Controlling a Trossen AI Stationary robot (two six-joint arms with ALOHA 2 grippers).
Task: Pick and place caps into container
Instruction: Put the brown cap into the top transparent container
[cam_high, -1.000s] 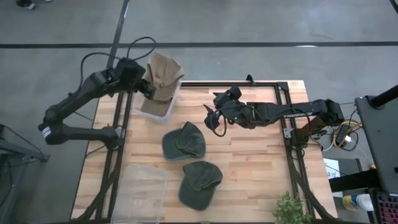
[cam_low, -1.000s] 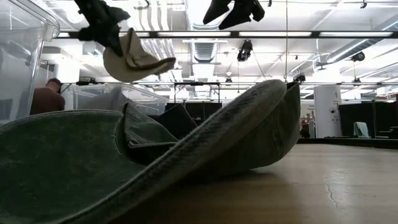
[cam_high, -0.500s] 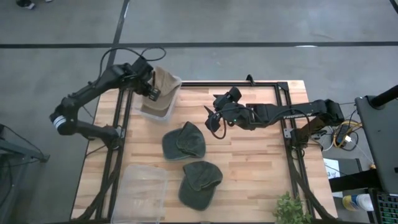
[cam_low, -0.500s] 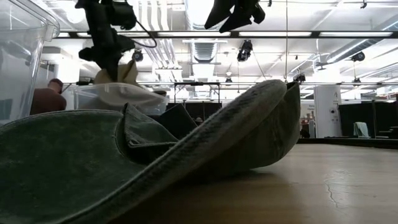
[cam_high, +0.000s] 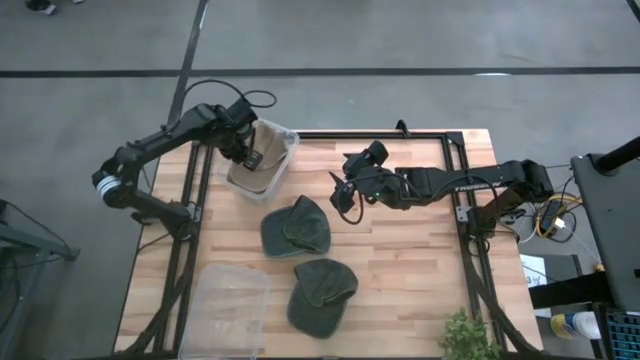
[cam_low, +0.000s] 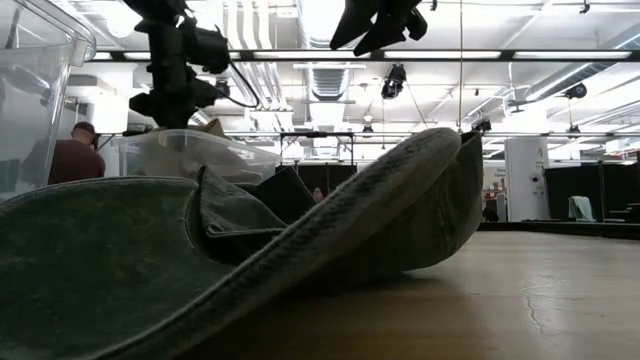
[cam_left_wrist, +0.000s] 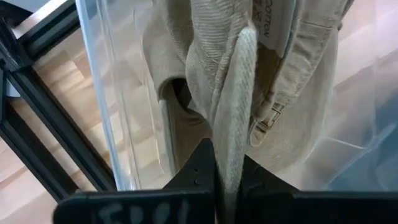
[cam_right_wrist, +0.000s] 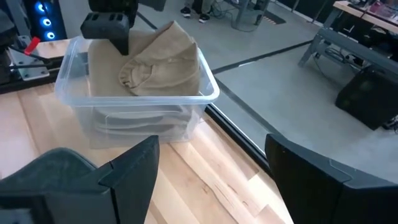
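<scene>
A tan cap (cam_right_wrist: 163, 61) sits in the clear bin (cam_high: 258, 160) at the table's far left corner; my left gripper (cam_high: 250, 155) reaches down into the bin, shut on it. Two dark olive caps lie crown up on the table: one (cam_high: 296, 228) mid-table, one (cam_high: 322, 295) nearer the near edge, which fills the low view (cam_low: 250, 250). My right gripper (cam_high: 345, 195) hovers open above the table, just right of the mid-table olive cap, touching nothing. My left gripper pinches a fold of the tan cap's fabric (cam_left_wrist: 233, 149) between its two fingers, coming from above and pointing down into the bin. The cap hangs below the fingers inside the bin (cam_right_wrist: 134, 74); whether it rests on the bin's floor cannot be told.
A second clear container (cam_high: 228, 310) lies at the table's near left corner. A potted plant (cam_high: 468, 340) stands at the near right edge. Bare wood shows on the table's right half. A person (cam_low: 72, 160) sits in the room beyond the table.
My left gripper has moved straight down, lowering the tan cap from above the bin's rim into the bin; the cap, spread wide above the bin before, now sits bunched inside it. My right gripper has kept still.
</scene>
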